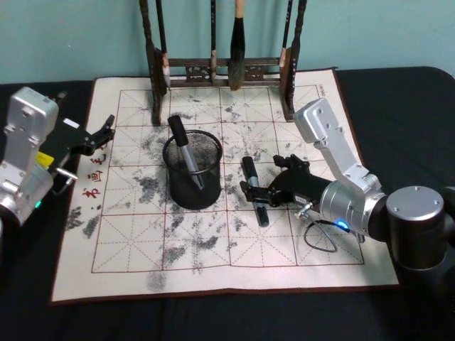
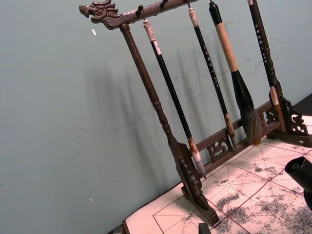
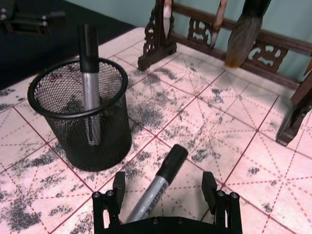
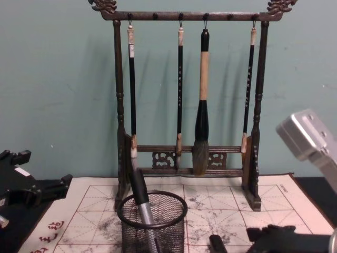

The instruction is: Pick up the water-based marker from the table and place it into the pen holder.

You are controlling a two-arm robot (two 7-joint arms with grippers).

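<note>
A grey water-based marker with a black cap lies flat on the ink-stained mat, just right of the pen holder. My right gripper is low over it, open, one finger on each side of the barrel. The right wrist view shows the marker between the spread fingers of that gripper, with no contact visible. The black mesh pen holder stands upright with another marker leaning inside it. My left gripper rests at the mat's left edge.
A tall dark wooden brush rack with hanging brushes stands along the mat's far edge, behind the holder. The chest view shows the rack rising above the holder. Dark tabletop surrounds the mat.
</note>
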